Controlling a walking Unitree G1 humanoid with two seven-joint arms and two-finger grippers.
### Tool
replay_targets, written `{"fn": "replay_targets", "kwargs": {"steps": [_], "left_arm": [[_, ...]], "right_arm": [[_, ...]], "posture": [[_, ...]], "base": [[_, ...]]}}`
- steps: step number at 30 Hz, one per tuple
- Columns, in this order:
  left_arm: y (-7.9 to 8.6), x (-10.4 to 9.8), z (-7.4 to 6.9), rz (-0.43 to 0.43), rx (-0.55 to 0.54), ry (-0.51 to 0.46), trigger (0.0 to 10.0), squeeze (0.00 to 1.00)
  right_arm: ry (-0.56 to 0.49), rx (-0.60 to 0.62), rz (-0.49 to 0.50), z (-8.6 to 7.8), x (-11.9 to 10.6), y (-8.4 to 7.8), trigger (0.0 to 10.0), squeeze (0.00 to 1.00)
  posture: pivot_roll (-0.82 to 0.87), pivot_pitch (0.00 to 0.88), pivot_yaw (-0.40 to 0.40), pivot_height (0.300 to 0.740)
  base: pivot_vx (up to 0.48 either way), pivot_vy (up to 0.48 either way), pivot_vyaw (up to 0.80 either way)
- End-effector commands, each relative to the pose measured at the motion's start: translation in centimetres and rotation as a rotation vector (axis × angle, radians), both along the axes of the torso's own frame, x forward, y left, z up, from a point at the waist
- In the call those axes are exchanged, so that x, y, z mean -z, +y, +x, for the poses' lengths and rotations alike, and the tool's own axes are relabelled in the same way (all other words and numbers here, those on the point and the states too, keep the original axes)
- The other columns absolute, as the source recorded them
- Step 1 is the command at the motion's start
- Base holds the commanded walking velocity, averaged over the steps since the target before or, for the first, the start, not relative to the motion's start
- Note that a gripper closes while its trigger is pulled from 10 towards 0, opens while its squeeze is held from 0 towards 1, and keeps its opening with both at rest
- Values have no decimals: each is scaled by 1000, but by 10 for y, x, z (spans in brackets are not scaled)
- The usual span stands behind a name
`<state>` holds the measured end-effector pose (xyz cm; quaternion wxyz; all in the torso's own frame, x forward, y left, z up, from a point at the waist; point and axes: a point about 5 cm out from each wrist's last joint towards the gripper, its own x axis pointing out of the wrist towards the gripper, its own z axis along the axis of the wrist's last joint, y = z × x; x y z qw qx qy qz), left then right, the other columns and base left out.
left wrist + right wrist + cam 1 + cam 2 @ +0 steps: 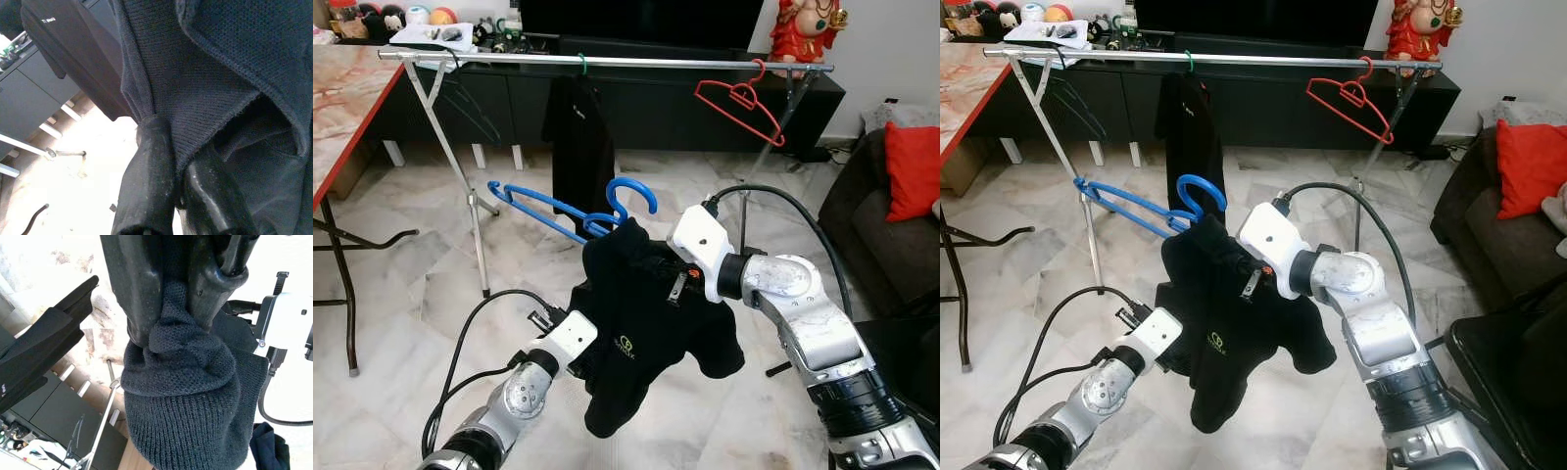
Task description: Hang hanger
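A black shirt with a blue hanger only partly inside it is held in the air between my arms; the hanger's hook curls above the collar. My right gripper is shut on a bunch of the shirt's cloth at the top, near the hook. Lower on the shirt's left side, my left gripper is shut on a fold of cloth. The silver rail runs across behind, higher than the hook. On it hang a red hanger at the right and a black garment in the middle.
The rack's slanted legs stand on the marble floor. A marble-topped table is at the left, a dark TV cabinet behind the rack, and a sofa with a red cushion at the right.
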<state>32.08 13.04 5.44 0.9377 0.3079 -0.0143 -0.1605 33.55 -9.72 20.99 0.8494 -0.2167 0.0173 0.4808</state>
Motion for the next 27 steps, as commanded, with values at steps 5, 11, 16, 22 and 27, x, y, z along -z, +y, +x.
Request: {"fn": "replay_targets", "kwargs": {"steps": [5,11,16,22,27], "left_arm": [[1,3,-2,-36,-11,22,0,0],[7,6,-2,-97,-61,59,0,0],[17,12,-3,-175,-131,124,0,0],[28,22,-10,-149,-145,183,0,0],[30,27,-14,-146,-134,228,0,0]], "right_arm": [[-40,-4,-12,-2,-2,-5,0,0],[-23,32,-27,-2,7,-17,0,0],[-2,76,-15,-3,17,-37,0,0],[34,59,-10,-15,37,-72,0,0],[102,-36,6,-32,52,-90,0,0]], "posture": [[-69,129,-107,740],[-71,122,-104,740],[-75,113,-103,740],[-78,108,-102,740],[-79,115,-102,740]], "base": [[0,0,0],[0,0,0],[0,0,0],[0,0,0],[0,0,0]]}}
